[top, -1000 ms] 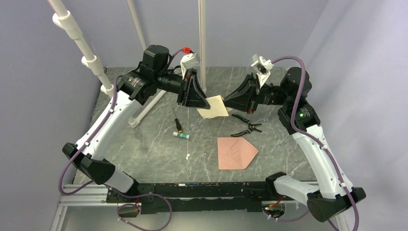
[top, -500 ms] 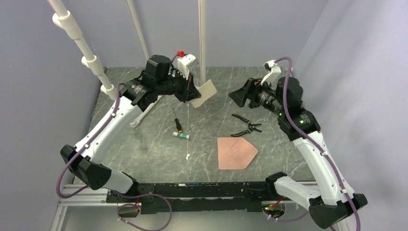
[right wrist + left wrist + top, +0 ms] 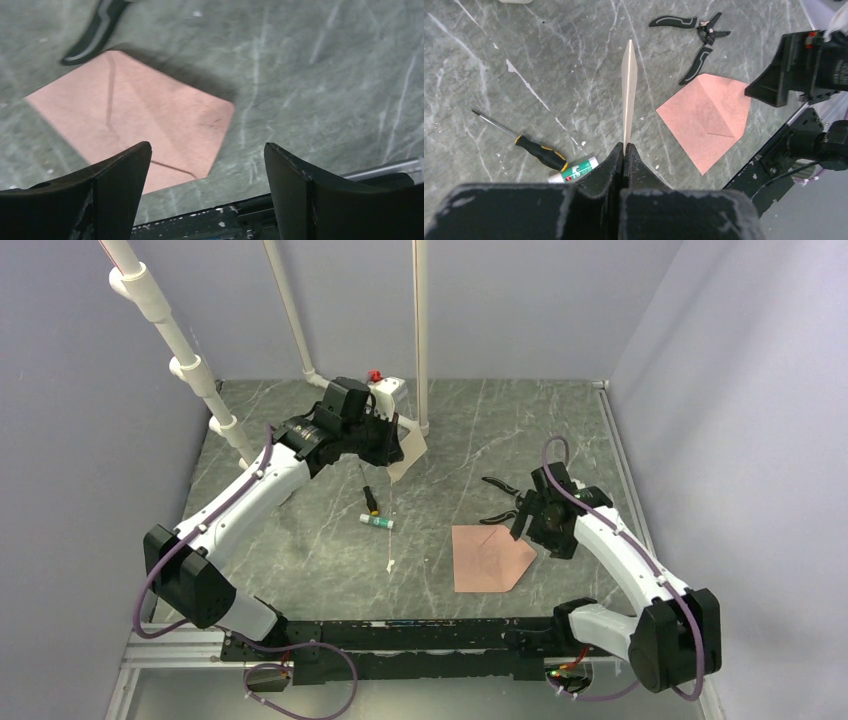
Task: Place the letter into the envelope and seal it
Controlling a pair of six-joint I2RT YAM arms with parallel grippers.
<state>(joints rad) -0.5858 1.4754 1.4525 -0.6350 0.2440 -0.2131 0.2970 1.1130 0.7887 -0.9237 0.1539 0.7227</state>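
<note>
The letter (image 3: pixel 409 452), a pale tan sheet, hangs above the table at the back, pinched at one edge by my shut left gripper (image 3: pixel 396 446). In the left wrist view the letter (image 3: pixel 628 85) shows edge-on, rising from the closed fingertips of the left gripper (image 3: pixel 624 147). The salmon-pink envelope (image 3: pixel 489 557) lies flat at the front centre with its pointed flap to the right. My right gripper (image 3: pixel 523 523) hovers low over that flap end, open and empty. In the right wrist view the envelope (image 3: pixel 135 115) lies just beyond the right gripper (image 3: pixel 207 150).
Black pliers (image 3: pixel 503 501) lie just behind the envelope, close to the right gripper. A screwdriver (image 3: pixel 368 495) and a glue stick (image 3: pixel 377 522) lie left of centre. White pipes (image 3: pixel 420 340) stand at the back. The black front rail (image 3: pixel 240 220) runs below the envelope.
The right gripper let go of the letter, opened wide and swung down to the envelope. The left gripper closed fully on the letter and drew it back to the left.
</note>
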